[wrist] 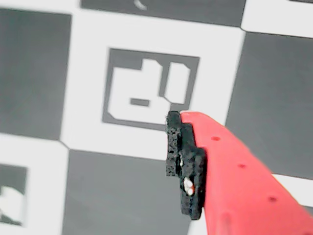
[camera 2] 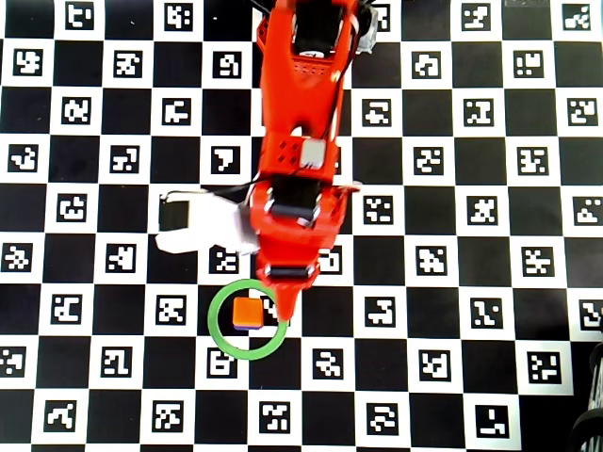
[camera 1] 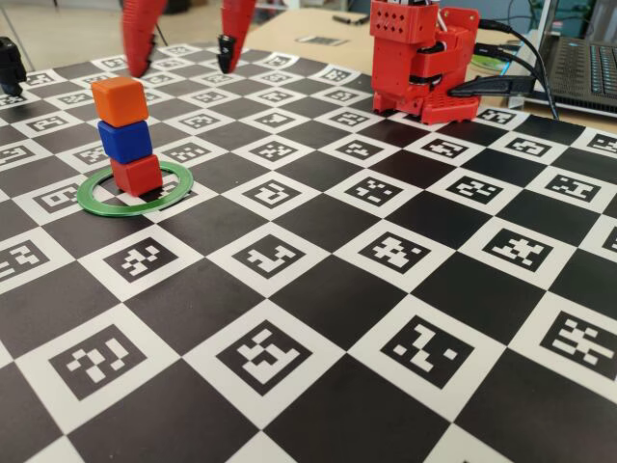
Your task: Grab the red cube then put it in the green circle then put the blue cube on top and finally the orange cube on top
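The red cube (camera 1: 136, 175) sits inside the green circle (camera 1: 101, 205). The blue cube (camera 1: 125, 141) stands on it, and the orange cube (camera 1: 120, 100) tops the stack, slightly offset. In the overhead view only the orange cube (camera 2: 248, 314) shows inside the green circle (camera 2: 219, 334); the cubes under it are hidden. My gripper (camera 1: 185, 56) hangs open and empty above the board, behind the stack and apart from it. One fingertip (camera 2: 283, 314) shows beside the stack in the overhead view. The wrist view shows one padded finger (wrist: 185, 164) over bare board.
The arm's red base (camera 1: 424, 63) stands at the back right of the marker-printed chequerboard (camera 1: 386, 318). A laptop (camera 1: 583, 68) and cables lie beyond the board's right edge. A black object (camera 1: 10, 63) sits at the far left edge.
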You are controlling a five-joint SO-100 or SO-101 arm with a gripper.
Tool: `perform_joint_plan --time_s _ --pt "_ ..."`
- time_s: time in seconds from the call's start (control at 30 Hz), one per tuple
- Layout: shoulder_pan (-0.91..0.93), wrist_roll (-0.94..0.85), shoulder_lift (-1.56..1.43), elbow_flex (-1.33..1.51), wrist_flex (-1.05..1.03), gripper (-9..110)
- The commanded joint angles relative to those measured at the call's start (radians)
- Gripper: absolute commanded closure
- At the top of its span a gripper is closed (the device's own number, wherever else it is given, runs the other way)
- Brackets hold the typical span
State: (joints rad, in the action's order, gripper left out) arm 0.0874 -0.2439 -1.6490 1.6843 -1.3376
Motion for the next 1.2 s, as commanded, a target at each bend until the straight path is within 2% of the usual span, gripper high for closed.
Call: perform_joint_plan --time_s 0.0,0.3,0.37,0.6,0.77,0.87,0.97,1.17 --pt "-0.081 -0.107 -0.219 0.173 0.095 71" --pt "-0.219 -0.331 -0.561 0.726 0.453 97" --pt "-0.224 -0.400 -0.657 0.836 0.538 107" --pt "-0.213 -0.653 -0.994 1.127 0.617 108" --pt "-0.179 -0.762 -1.304 1.351 0.552 108" --pt "-0.146 -0.819 -1.376 1.410 0.474 108" --pt "-0.140 -0.979 -1.459 1.470 0.388 108" --pt "-0.155 -1.063 -1.571 1.483 0.170 108"
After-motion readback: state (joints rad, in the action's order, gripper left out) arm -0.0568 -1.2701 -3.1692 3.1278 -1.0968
